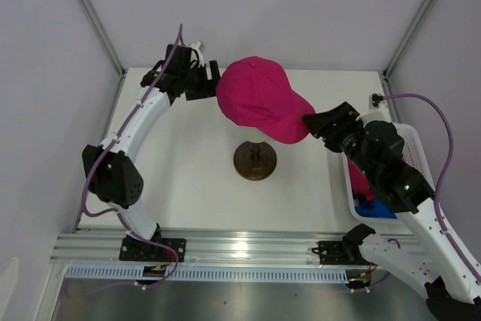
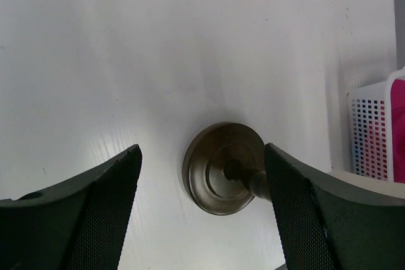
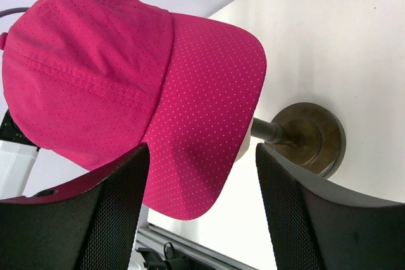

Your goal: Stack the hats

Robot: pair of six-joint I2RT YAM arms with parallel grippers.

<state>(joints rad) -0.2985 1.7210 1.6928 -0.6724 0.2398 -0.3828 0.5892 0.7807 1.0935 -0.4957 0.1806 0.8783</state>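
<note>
A magenta-pink hat (image 1: 259, 95) sits high over the table, above the dark round stand (image 1: 255, 160), with its brim pointing right. It fills the upper left of the right wrist view (image 3: 95, 74). My left gripper (image 1: 207, 80) is beside the hat's back left edge. It is open, and between its fingers I see only the stand's base (image 2: 221, 178) far below. My right gripper (image 1: 312, 122) is at the tip of the brim. It is open, with the brim (image 3: 202, 112) just beyond its fingertips and not clamped. A blue hat (image 1: 376, 208) lies in the basket.
A white perforated basket (image 1: 413, 148) stands at the table's right edge, under my right arm, with pink fabric (image 1: 361, 182) in it beside the blue. The basket also shows in the left wrist view (image 2: 370, 131). An aluminium rail (image 1: 240, 246) runs along the near edge.
</note>
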